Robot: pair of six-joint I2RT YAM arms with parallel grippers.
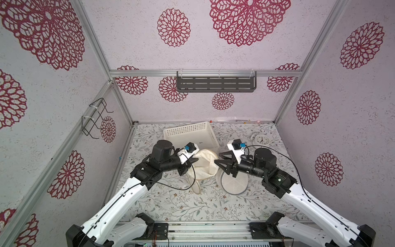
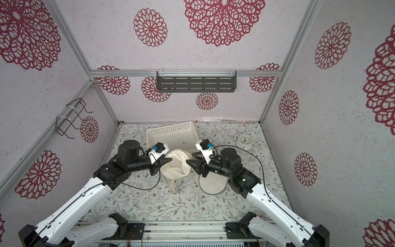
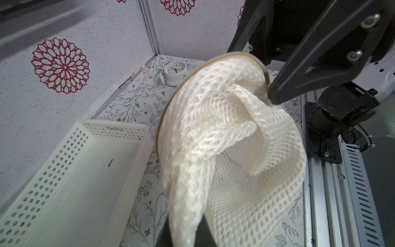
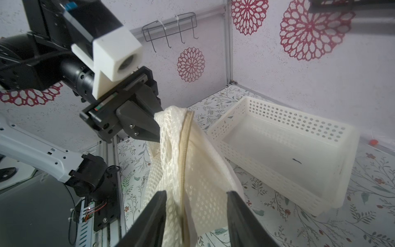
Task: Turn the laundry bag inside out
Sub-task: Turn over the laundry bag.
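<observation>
The laundry bag [image 1: 203, 162], a cream mesh sack with a tan zip [image 4: 186, 145] round its mouth, hung in the air between the two arms, above the middle of the floral table [image 1: 171, 203], with its lower end drooping towards the tabletop. The left gripper [image 4: 157, 126] was clamped tight on the mesh right beside the zip. Holding it there probably let the sack's own weight pull the body down and keep the mouth presented to the other arm. The right gripper [image 4: 196, 192] faced it from the opposite side with its jaws apart, the zipped edge and a fold of mesh lying between them but not pinched. That reads as a second hold about to be taken on the rim, so the two arms could peel the mouth back over the body. How much of the sack had been turned I could not tell from the bunched cloth.

A round mesh panel [image 1: 235, 186] with a grey rim lay flat on the table under the right arm; whether it joined the held part was not clear. The white perforated basket [image 1: 188, 130] sat just behind the bag, and the small alarm clock [image 1: 259, 139] stood well off near the back wall, both apart from the work
</observation>
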